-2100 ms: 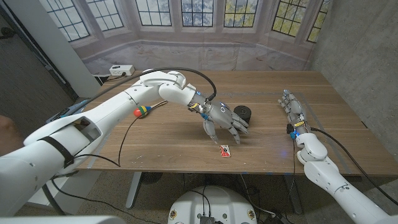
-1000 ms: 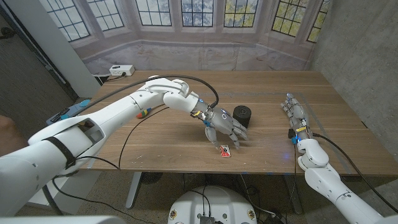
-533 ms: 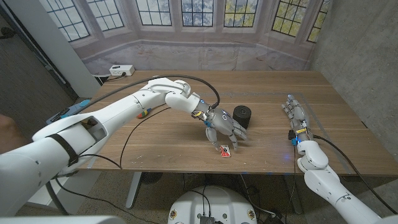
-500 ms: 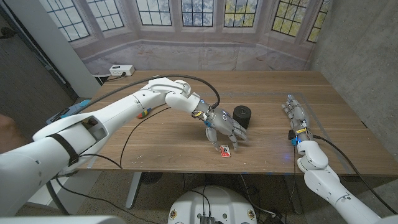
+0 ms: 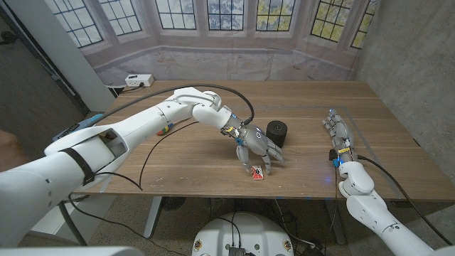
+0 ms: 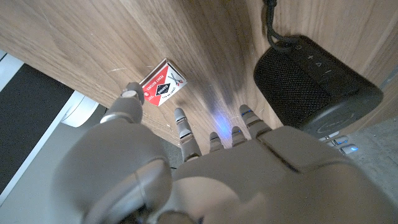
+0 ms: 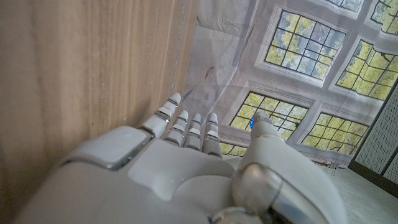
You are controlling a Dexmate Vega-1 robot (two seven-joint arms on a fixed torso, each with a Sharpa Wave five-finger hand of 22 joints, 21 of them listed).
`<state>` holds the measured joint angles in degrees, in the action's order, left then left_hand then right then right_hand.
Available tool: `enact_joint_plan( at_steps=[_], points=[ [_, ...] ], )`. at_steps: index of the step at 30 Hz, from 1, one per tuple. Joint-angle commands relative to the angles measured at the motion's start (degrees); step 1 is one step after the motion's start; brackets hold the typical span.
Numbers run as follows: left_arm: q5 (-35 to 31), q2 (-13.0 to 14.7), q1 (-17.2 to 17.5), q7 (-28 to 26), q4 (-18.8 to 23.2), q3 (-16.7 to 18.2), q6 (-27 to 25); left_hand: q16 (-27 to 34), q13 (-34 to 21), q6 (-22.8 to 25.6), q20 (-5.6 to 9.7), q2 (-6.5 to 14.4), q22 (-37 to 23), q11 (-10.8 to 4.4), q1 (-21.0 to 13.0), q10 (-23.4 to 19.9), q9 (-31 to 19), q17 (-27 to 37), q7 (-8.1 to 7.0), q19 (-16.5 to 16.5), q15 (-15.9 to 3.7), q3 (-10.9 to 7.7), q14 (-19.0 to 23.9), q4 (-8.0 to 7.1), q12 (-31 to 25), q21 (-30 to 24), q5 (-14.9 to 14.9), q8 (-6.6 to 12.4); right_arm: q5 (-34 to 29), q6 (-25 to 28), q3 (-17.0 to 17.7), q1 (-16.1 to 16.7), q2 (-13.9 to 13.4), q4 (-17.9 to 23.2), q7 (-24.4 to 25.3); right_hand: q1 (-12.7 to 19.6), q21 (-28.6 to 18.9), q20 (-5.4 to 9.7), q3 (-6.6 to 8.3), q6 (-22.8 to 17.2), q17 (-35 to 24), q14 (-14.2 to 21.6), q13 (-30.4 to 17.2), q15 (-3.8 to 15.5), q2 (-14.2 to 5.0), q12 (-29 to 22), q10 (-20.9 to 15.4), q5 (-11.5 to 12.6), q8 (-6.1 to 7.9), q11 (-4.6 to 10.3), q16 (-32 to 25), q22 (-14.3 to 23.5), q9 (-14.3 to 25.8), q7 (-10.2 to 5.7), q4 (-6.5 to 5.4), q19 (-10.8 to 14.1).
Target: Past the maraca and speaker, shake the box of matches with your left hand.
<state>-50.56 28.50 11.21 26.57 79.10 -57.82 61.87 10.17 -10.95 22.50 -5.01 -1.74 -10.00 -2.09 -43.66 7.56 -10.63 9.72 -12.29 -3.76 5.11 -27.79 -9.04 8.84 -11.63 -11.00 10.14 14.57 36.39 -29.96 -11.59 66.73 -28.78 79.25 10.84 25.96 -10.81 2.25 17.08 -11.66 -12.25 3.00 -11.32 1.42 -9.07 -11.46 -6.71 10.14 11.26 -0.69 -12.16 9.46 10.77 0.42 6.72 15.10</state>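
Left wrist view shows the small red and white cardboard box of matches (image 6: 161,88) lying flat on the wooden counter (image 6: 81,37), near the counter's front edge, with my left hand (image 6: 186,134) spread just over it, thumb tip nearly at the box's corner and the other fingertips just beside it. I hold nothing yet; the fingers are apart and wide.

From the head view, the box of matches (image 5: 257,171) sits just in front of my left hand (image 5: 257,146), and the black cylindrical speaker (image 5: 276,131) stands just behind the box, close to my fingers. Over the last two seconds my arm has drawn in and lowered toward the box, so the reach looks nearly finished; I judge the pinch comes next, then the lift and shake.

Well behind the box, by my forearm, lies the colourful maraca (image 5: 164,129). My right hand (image 5: 337,131) rests far to the box's right, fingers straight, holding nothing.
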Motion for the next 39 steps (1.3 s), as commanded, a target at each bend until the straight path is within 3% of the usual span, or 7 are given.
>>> enact_joint_plan(
  at_steps=[1, 12, 23, 27, 39],
  points=[
    [-1.9, -1.0, -1.2, -0.8, -1.0, -1.3, -0.8, -0.1, 0.0, -0.6, -0.15, 0.5, -0.1, 0.0, -0.3, 0.8, -0.2, 0.3, -0.08, 0.2, 0.1, 0.21, -0.7, -0.18, 0.1, 0.0, 0.4, -0.58, 0.1, -0.5, 0.4, 0.5, 0.0, 0.0, 0.1, 0.4, -0.2, 1.87, 0.03, -0.7, -0.1, 0.3, -0.2, 0.08, 0.01, -0.1, -0.2, -0.1, 0.21, -0.09, -0.4, 0.2, 0.3, 0.11, 0.32, 0.7],
    [-2.8, -1.6, -2.1, -2.9, -2.2, -2.2, -1.1, 0.1, 0.0, -2.4, -0.14, 0.7, -0.1, -0.17, -0.4, 0.9, -0.2, 0.3, 0.14, 0.2, -0.17, 0.37, -0.4, -0.17, 0.0, -0.1, 0.4, -1.74, 0.9, -0.8, 0.7, 0.6, 0.1, -0.6, -0.7, 0.5, -0.2, 1.89, 0.04, -0.7, -0.1, 0.3, -0.2, 0.11, -0.01, -0.1, -0.2, -0.1, 0.19, 0.04, -0.4, 0.2, 0.3, 0.13, 0.32, 0.7],
    [-3.6, -1.5, -2.3, -4.9, -2.5, -2.9, -1.2, 0.2, 0.0, -1.5, -0.14, 0.7, -0.1, -0.23, -0.6, 0.7, -0.2, 0.3, 0.19, 0.0, -0.25, 0.48, -0.2, -0.11, -0.1, -0.1, 0.4, -1.65, 1.2, -1.3, 1.0, 1.0, 0.4, -1.0, -0.7, 0.5, -0.2, 1.91, 0.05, -0.7, -0.1, 0.4, -0.2, 0.12, -0.02, -0.1, -0.3, -0.1, 0.21, -0.04, -0.4, 0.2, 0.3, 0.13, 0.33, 0.8],
    [-4.8, -0.7, -1.6, -6.2, -1.1, -2.6, -1.8, 0.3, 0.0, -1.5, -0.13, 0.7, -0.1, -0.42, -0.6, 0.5, -0.2, 0.3, 0.19, -0.1, -0.35, 0.53, 0.0, -0.08, -0.2, -0.2, 0.4, -1.74, 1.5, -1.7, 1.1, 1.2, 0.6, -1.2, -0.8, 0.5, -0.2, 1.93, 0.04, -0.8, -0.1, 0.3, -0.2, 0.08, -0.02, -0.1, -0.4, -0.1, 0.22, -0.11, -0.4, 0.2, 0.3, 0.22, 0.33, 0.8],
    [-3.3, 1.4, 0.5, -3.1, 3.9, -1.6, -4.7, 0.6, 0.0, 2.9, -0.05, 0.5, -0.1, -0.3, -0.5, -1.6, -0.2, 0.3, 1.68, -1.0, -0.63, 1.17, 1.5, -0.17, -0.9, -0.5, 0.4, -0.8, 1.7, -2.1, 1.3, 1.5, 0.8, -1.3, -1.0, 0.5, -0.2, 1.89, 0.05, -0.8, -0.1, 0.4, -0.2, 0.09, -0.03, -0.2, -0.5, -0.1, 0.23, -0.12, -0.4, 0.2, 0.3, 0.25, 0.34, 0.8]
  ],
)
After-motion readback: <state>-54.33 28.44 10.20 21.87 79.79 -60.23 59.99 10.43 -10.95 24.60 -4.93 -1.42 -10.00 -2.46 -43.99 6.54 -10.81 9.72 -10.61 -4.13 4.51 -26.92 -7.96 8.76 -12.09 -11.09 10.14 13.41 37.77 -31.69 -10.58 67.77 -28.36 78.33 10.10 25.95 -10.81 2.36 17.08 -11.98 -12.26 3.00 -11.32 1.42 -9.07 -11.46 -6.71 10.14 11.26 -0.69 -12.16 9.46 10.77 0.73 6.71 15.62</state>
